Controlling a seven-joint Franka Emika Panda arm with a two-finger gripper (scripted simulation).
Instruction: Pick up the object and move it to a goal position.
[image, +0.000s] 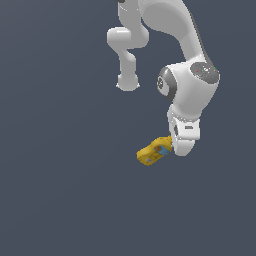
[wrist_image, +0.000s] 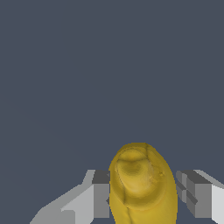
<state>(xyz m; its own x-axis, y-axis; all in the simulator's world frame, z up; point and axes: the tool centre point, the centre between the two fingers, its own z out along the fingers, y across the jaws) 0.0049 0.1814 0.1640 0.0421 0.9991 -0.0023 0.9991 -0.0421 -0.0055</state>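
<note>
Arm: the white Panda arm (image: 192, 55) comes down from the top of the exterior frame, right of centre, and bends toward the middle.
Gripper: the gripper (image: 176, 145) sits just right of centre in the exterior frame; in the wrist frame its two grey fingers (wrist_image: 101, 194) stand either side of the yellow item near the bottom edge.
Object: the object (image: 154, 151), mustard yellow with a light-blue patch, lies tilted just below the frame's centre, one end at the gripper and the other pointing lower left. End-on in the wrist frame it fills the bottom centre (wrist_image: 142, 186).
Jaws: apart, straddling the object; one finger looks to be touching it, and a slim gap shows at the other, so it does not read as a firm clamp.
Surroundings: plain slate-grey all round; no goal marker is visible in either frame.
Step in hand: grasping, or judging by the gap, just short of a secure hold.
Next move: likely closing fully on the object, then carrying it off; the direction cannot be read here.
Risk: held near one end, the object may pivot.
</note>
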